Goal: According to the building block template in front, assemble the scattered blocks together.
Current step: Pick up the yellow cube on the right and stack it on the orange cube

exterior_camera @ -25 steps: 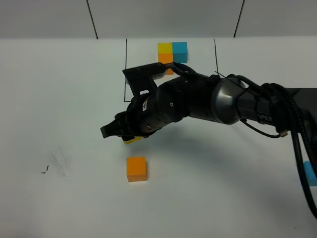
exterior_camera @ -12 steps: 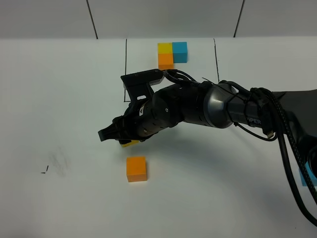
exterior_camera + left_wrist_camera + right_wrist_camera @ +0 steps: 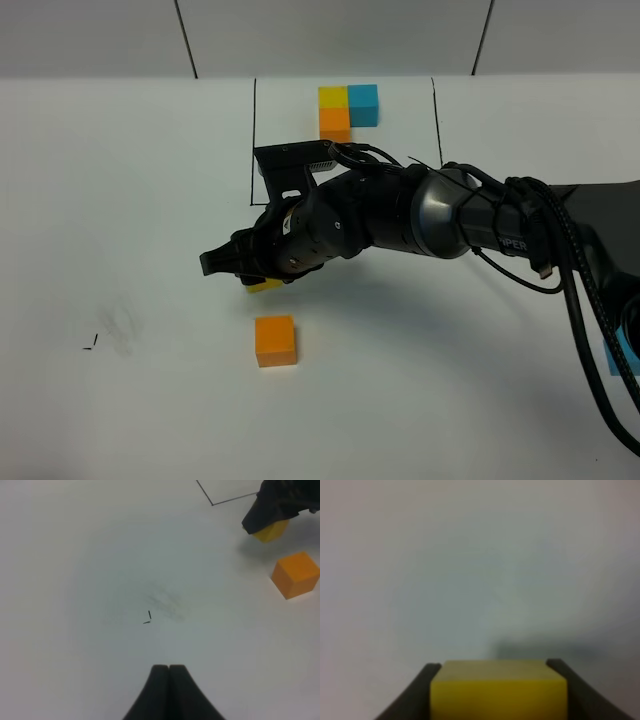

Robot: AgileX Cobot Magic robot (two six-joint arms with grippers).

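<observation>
The building block template (image 3: 335, 124) is an L of small yellow, blue and orange cubes inside a thin black outline at the table's back. My right gripper (image 3: 240, 268) is shut on the yellow cube (image 3: 264, 286), holding it at or just above the table, just behind the loose orange cube (image 3: 275, 340). The right wrist view shows the yellow cube (image 3: 498, 690) between both fingers. The sky blue cube (image 3: 620, 355) peeks out at the right edge behind cables. My left gripper (image 3: 168, 669) is shut and empty, with the orange cube (image 3: 295, 574) and yellow cube (image 3: 270, 531) ahead of it.
The white table (image 3: 120, 200) carries a small black mark and a grey smudge (image 3: 115, 330) at the left. The right arm's body and cables (image 3: 560, 250) stretch across the right half. The outline's black lines (image 3: 255, 140) run near the arm's wrist.
My right gripper, with the yellow cube, has shifted slightly left over the last second and has barely moved since. The orange cube has not moved.
</observation>
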